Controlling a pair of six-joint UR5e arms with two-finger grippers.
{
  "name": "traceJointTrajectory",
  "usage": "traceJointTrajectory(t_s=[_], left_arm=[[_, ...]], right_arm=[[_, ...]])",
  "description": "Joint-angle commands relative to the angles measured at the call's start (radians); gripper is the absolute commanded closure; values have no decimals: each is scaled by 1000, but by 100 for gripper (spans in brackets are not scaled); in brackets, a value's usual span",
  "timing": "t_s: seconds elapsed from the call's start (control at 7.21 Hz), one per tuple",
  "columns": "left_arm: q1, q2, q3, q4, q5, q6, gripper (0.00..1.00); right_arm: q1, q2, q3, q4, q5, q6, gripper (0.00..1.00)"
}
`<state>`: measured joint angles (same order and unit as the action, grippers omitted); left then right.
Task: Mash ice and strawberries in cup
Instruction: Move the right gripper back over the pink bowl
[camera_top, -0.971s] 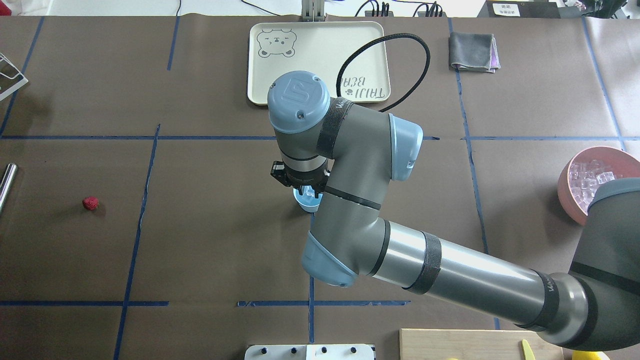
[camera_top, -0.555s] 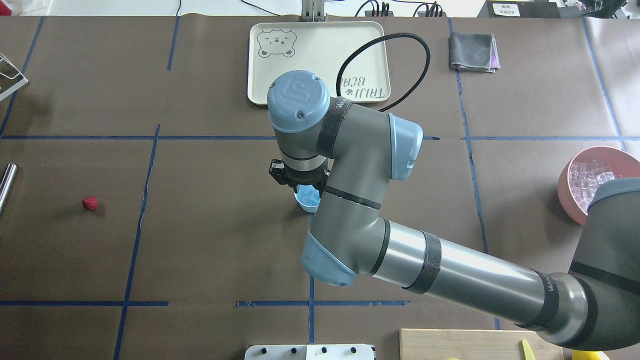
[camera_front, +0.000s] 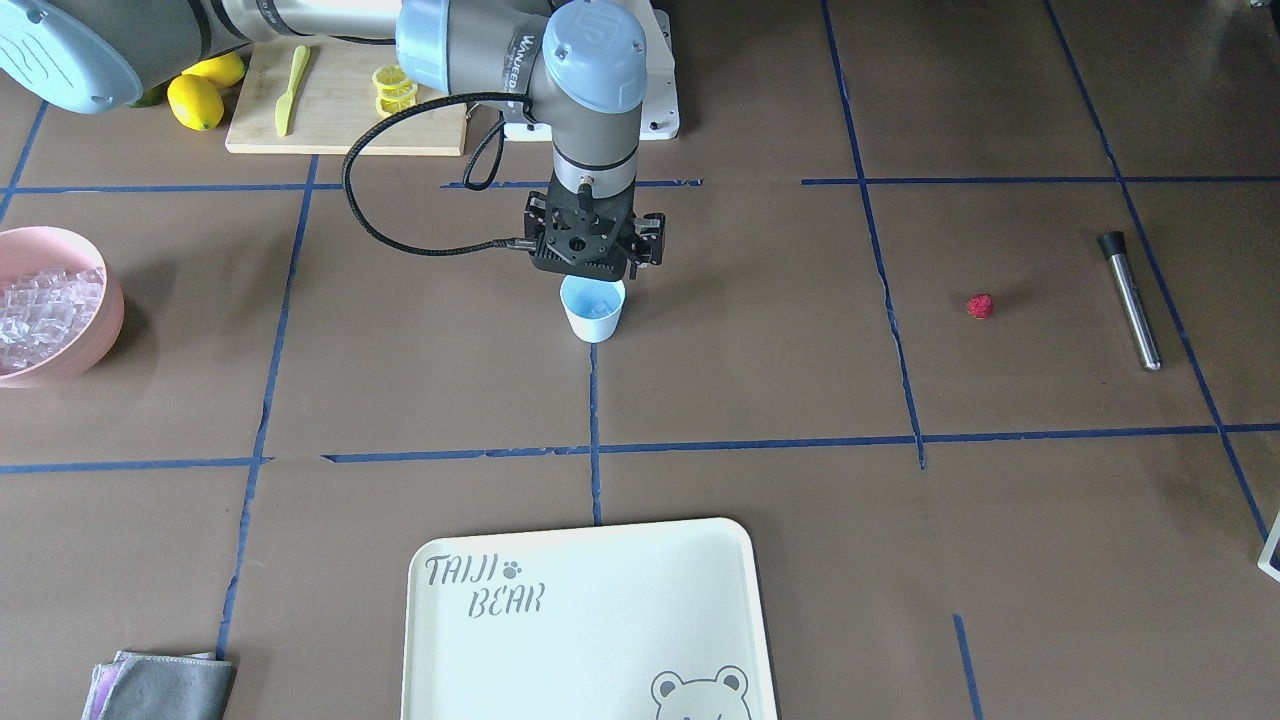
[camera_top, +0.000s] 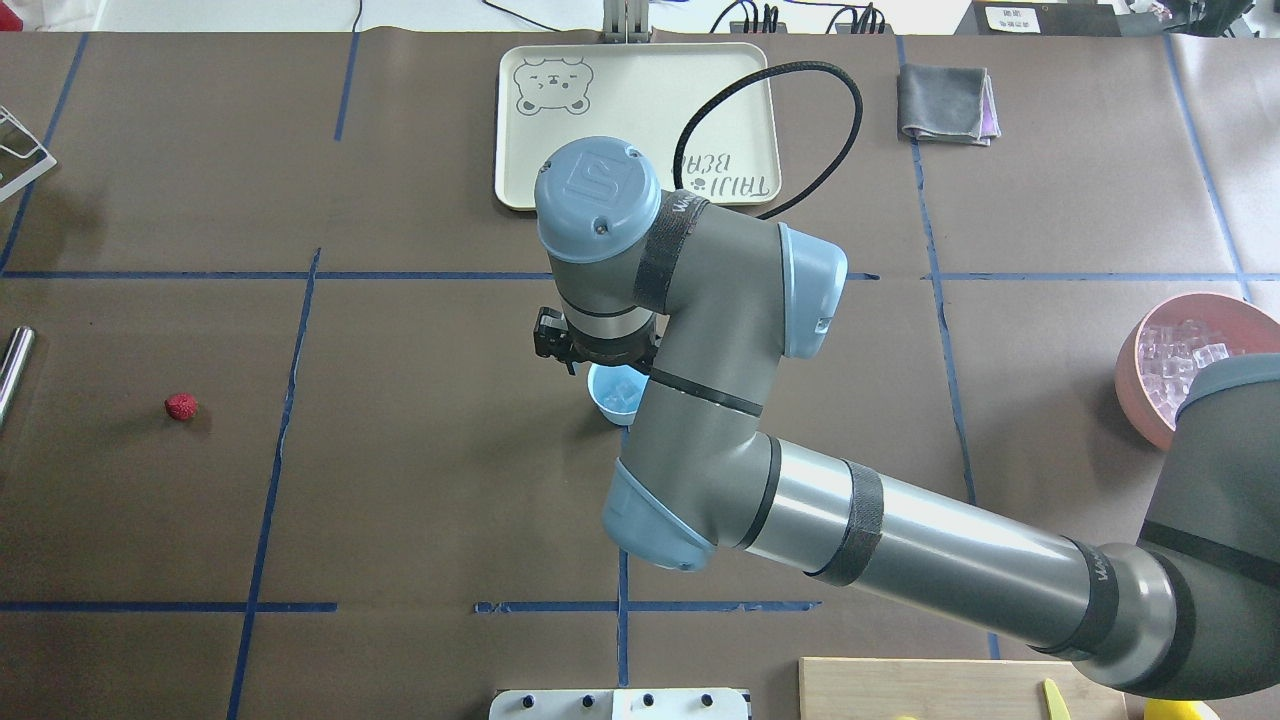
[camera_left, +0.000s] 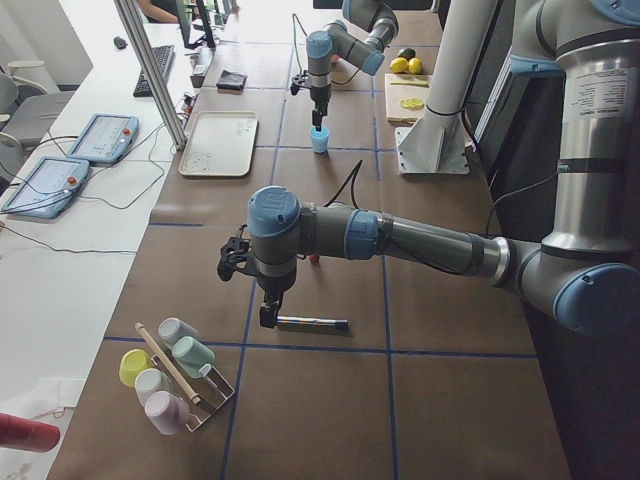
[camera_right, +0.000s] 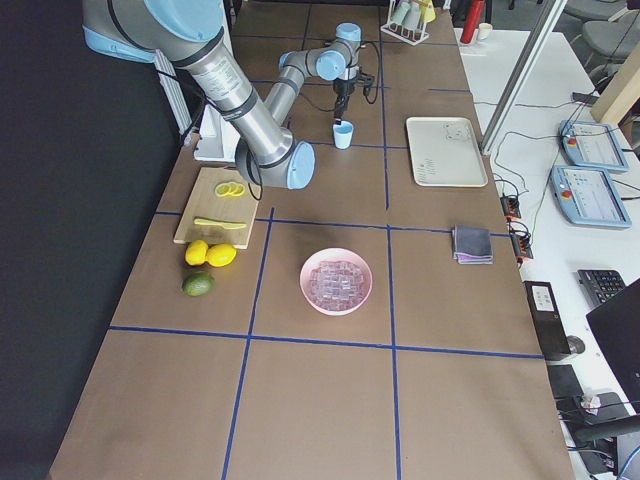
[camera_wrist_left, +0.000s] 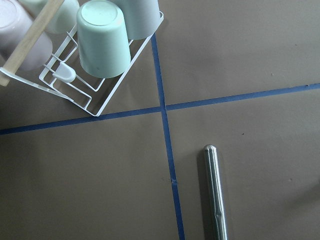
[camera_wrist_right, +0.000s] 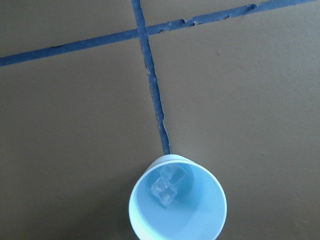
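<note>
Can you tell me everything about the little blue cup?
The cup is small and light blue and looks like plastic. It is wider at the top and has no handle. It stands upright on the brown table, on a blue tape line. Two clear ice cubes lie at its bottom, and nothing else is inside. The right gripper hangs just above it and seems not to touch it.
</note>
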<state>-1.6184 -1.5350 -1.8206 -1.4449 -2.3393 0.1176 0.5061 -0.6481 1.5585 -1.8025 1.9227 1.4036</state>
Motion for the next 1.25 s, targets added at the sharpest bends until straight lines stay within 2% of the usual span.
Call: traceJointTrajectory(t_s=[0.0,0.14,0.28,0.42,0.55,0.69,0.83,0.97,1.11], left_arm=[[0,-1,1,0,0,-1,0],[0,-1,1,0,0,-1,0],[0,-1,1,0,0,-1,0],[0,-1,0,0,0,-1,0],[0,-1,0,0,0,-1,0],[0,-1,-3,0,0,-1,0],[0,-1,-12,0,0,-1,0],[0,1,-26,1,0,-16,0],[0,3,-43,1,0,-35,0]], right_arm=[[17,1,23,-1,-17,-6,1],[79,-27,99,-30,-4,-20,1],[106,-112,252,-85,-4,-75,1],[167,-251,460,-172,-2,-169,1],[248,-389,606,-185,33,-302,1],[376,-530,662,-173,164,-445,1],[537,-629,664,-173,302,-629,1],[683,-769,663,-173,356,-899,1],[762,-882,658,-173,355,-1077,1]])
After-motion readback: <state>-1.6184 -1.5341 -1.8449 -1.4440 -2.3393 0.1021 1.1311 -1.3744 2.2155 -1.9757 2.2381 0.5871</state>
